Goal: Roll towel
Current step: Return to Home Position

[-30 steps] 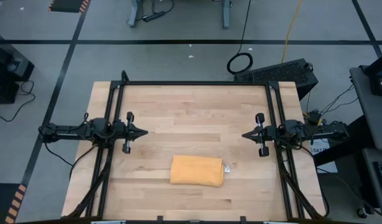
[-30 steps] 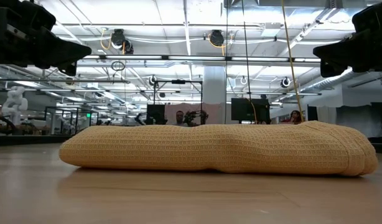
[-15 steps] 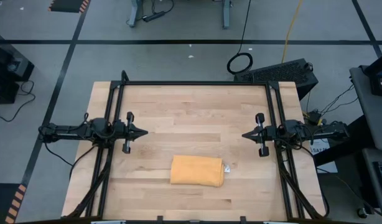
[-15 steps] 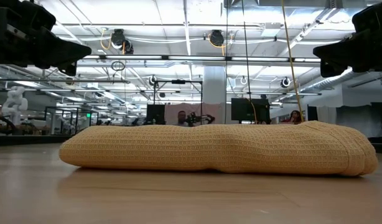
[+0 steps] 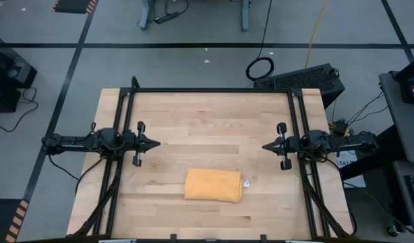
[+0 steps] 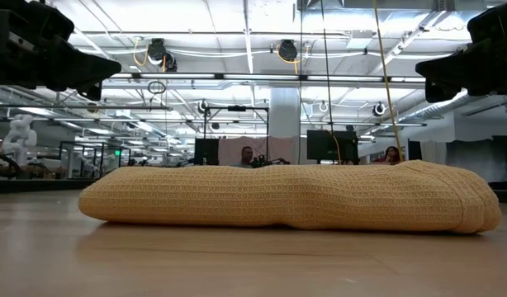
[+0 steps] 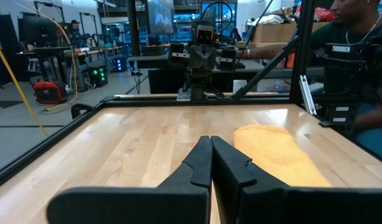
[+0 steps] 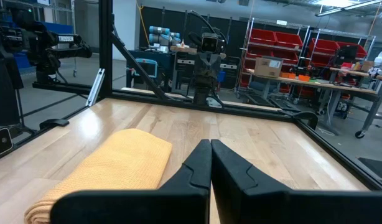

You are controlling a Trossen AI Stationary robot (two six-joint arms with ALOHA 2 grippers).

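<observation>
**High view.** The towel (image 5: 214,185) lies as a compact mustard-yellow roll on the wooden table (image 5: 207,115), near the front edge and about midway across. A small white tag (image 5: 246,182) projects at its right end. The left gripper (image 5: 156,143) hangs over the table's left side and the right gripper (image 5: 265,146) over its right side, tips pointing toward each other. Both are well apart from the towel, which lies between them and nearer the front. Each pair of fingers is drawn to a single point, clenched on nothing. A black frame (image 5: 214,90) borders the table.

**Low view.** The towel spans most of the width as a long, low bundle resting flat on the wood, its waffle weave visible. One end shows rounded, layered folds. Dark arm parts show in both upper corners, above the cloth and not touching it; which arm is which cannot be told here.

**Left wrist view.** The left gripper's two dark fingers meet flush along their length — no gap, nothing between them. The towel lies on the table ahead and off to one side, untouched. The right arm stands opposite at the far edge. A person (image 7: 359,43) in a dark top is beyond the frame.

**Right wrist view.** The right gripper's fingers are likewise pressed together and hold nothing. The towel lies near them on the wood, off to one side, with its rolled end toward the camera. The left arm stands at the far edge.
</observation>
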